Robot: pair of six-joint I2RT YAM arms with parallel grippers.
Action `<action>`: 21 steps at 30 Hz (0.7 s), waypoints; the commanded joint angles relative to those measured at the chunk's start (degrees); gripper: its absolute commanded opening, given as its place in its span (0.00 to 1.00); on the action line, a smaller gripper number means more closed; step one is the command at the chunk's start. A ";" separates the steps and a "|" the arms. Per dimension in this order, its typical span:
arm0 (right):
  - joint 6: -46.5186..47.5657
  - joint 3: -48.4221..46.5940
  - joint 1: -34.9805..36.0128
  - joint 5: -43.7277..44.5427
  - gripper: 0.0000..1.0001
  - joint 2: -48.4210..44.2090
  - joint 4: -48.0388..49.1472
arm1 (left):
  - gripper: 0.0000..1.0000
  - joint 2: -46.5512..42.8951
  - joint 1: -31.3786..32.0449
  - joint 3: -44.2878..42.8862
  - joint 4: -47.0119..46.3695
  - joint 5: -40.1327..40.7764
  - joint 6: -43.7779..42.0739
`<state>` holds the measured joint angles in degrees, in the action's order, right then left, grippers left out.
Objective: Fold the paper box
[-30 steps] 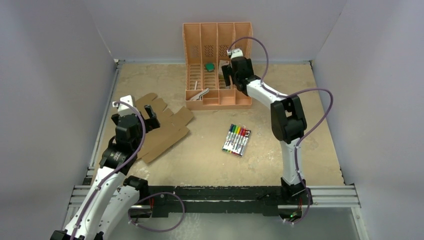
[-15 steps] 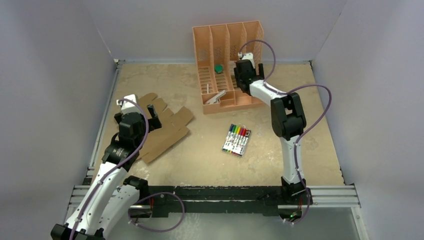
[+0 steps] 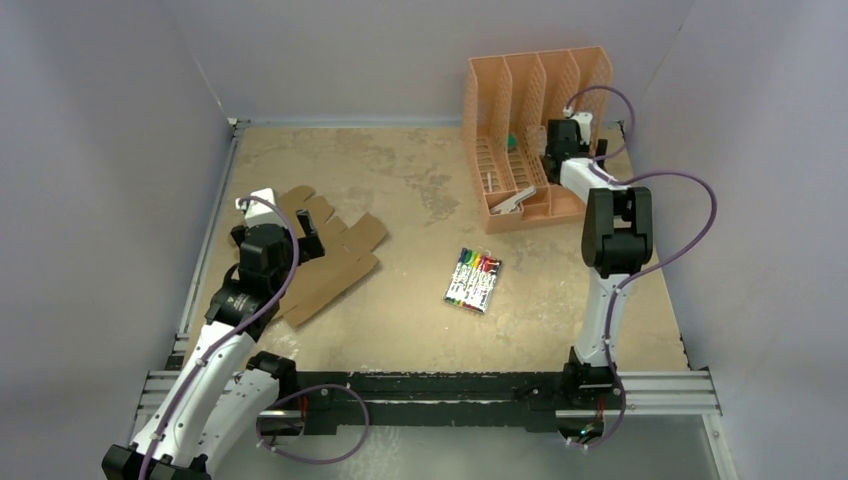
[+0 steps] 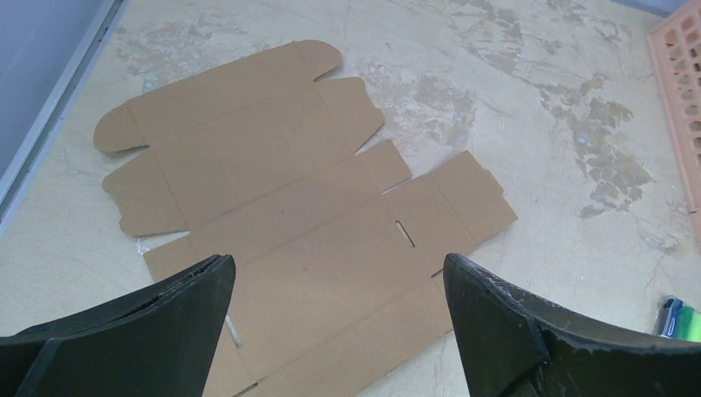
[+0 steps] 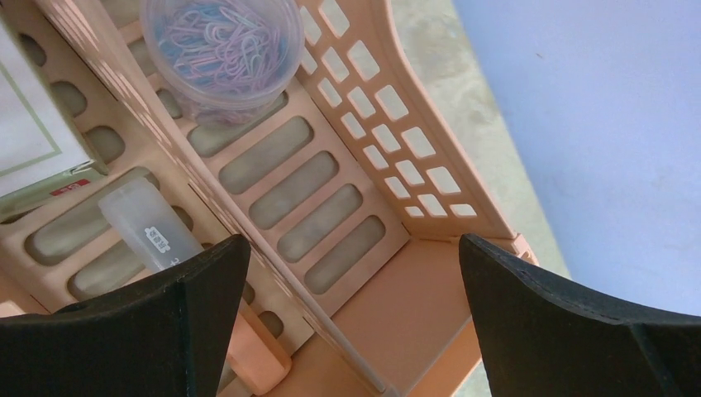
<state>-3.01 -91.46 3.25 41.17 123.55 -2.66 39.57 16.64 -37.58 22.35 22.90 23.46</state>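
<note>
The paper box (image 3: 335, 262) is a flat brown die-cut cardboard sheet with tabbed flaps, lying on the table at the left. It fills the left wrist view (image 4: 281, 190). My left gripper (image 3: 305, 237) hovers over the sheet's left part, open and empty (image 4: 335, 263). My right gripper (image 3: 550, 158) is at the back right, inside the orange plastic file rack (image 3: 520, 100). In the right wrist view it is open (image 5: 354, 244), its jaws straddling a divider wall above the rack's floor (image 5: 430, 285).
A pack of coloured markers (image 3: 473, 280) lies mid-table, and its edge shows in the left wrist view (image 4: 674, 314). The rack holds a cup of paper clips (image 5: 219, 45), a white tube (image 5: 153, 227) and a small carton. Grey walls enclose the table.
The orange rack has slid to the right and turned, together with my right gripper, from back centre to the back right corner. My left gripper has barely moved over the sheet.
</note>
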 commanded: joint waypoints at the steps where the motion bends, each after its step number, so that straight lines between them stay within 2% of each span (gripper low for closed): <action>1: -2.68 1.04 -5.43 4.51 0.99 -3.73 -1.66 | 0.98 0.33 0.32 -1.44 -0.58 -0.55 0.48; 7: -1.52 0.38 -10.99 2.89 0.99 -4.05 -1.51 | 0.97 0.75 0.32 -1.49 -0.65 -1.08 0.53; 13: 4.06 0.69 -12.40 2.31 0.99 -7.57 0.04 | 0.97 0.86 0.32 -1.46 -0.71 -1.36 0.53; 21: 3.46 6.40 -8.72 -14.72 0.99 -22.50 -5.80 | 0.97 1.27 0.32 -1.77 -0.47 -1.08 0.35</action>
<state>0.23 -86.74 -8.45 34.87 111.79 -6.92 40.62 16.64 -37.60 22.39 22.06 23.46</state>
